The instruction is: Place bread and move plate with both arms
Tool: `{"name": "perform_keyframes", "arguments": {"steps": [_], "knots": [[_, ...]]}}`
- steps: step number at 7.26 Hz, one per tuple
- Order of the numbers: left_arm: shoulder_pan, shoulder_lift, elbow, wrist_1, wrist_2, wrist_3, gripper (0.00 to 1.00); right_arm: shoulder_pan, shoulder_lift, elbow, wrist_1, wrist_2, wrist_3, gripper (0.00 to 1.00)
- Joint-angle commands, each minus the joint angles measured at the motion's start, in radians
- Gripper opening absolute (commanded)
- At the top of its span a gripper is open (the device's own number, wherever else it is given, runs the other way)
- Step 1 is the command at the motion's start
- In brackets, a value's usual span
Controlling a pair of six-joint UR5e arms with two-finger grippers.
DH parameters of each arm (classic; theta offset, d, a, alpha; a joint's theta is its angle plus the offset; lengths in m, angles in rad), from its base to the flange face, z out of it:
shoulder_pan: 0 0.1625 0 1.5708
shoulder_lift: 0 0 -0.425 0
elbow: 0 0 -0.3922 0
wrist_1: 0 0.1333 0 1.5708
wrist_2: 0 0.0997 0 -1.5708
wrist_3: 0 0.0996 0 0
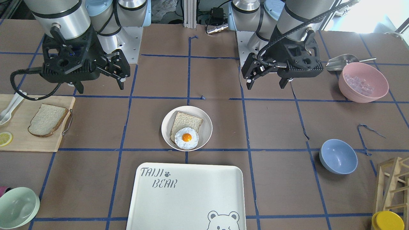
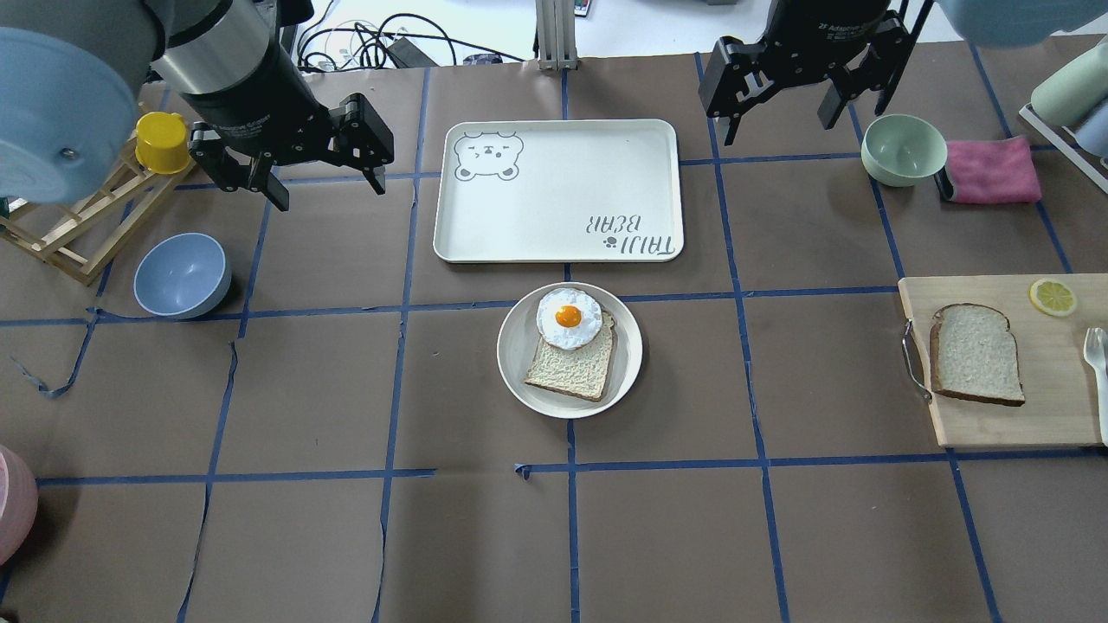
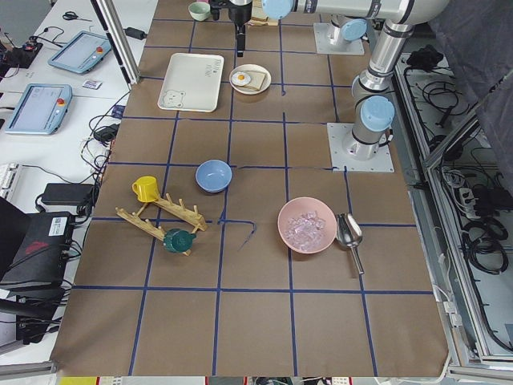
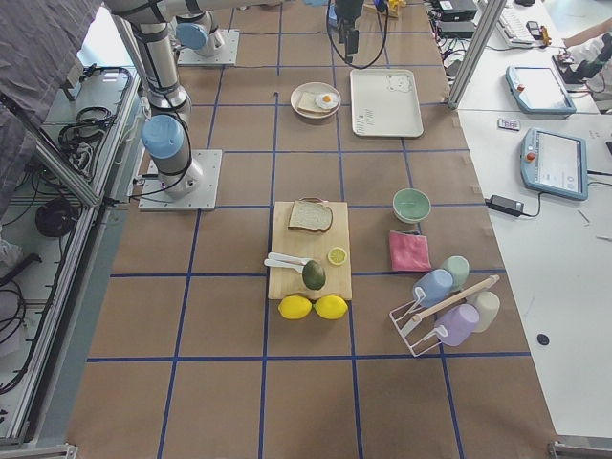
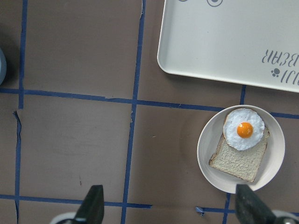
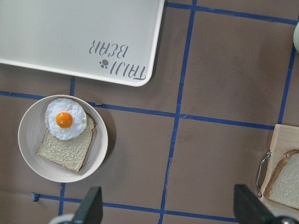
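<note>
The bread [image 2: 976, 353], a thick domed slice with a dark crust, lies on a wooden cutting board [image 2: 1056, 389] at the table's right; it also shows in the front view [image 1: 47, 119] and at the edge of the right wrist view [image 6: 285, 179]. The cream plate [image 2: 512, 355] sits mid-table and holds a smaller tan slice [image 2: 571, 368] with a fried egg [image 2: 568, 317] on it. My left gripper [image 2: 329, 192] is open and empty, high over the far left. My right gripper [image 2: 779, 125] is open and empty, high over the far right.
The bear tray [image 2: 558, 190] lies just beyond the plate. A green bowl [image 2: 903, 149] and a pink cloth [image 2: 991, 170] are far right. A blue bowl [image 2: 182, 275] and a wooden rack with a yellow cup [image 2: 162, 143] are far left. A pink bowl [image 1: 363, 82] sits near the left arm's base.
</note>
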State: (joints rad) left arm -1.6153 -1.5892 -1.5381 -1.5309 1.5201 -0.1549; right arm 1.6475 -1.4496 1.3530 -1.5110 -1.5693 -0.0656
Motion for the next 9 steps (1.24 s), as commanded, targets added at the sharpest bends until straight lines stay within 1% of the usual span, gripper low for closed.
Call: {"name": "perform_keyframes", "arguments": {"steps": [1,7,9], "knots": [[0.000,0.000,0.000,0.000,0.000,0.000,1.00,0.000,0.000,0.000,0.000,0.000,0.001,1.00],[0.000,0.000,0.000,0.000,-0.001,0.000,1.00,0.000,0.002,0.000,-0.001,0.000,0.000,1.00],[0.000,0.000,0.000,0.000,-0.001,0.000,1.00,-0.020,0.000,0.001,0.011,0.000,0.000,1.00]]}}
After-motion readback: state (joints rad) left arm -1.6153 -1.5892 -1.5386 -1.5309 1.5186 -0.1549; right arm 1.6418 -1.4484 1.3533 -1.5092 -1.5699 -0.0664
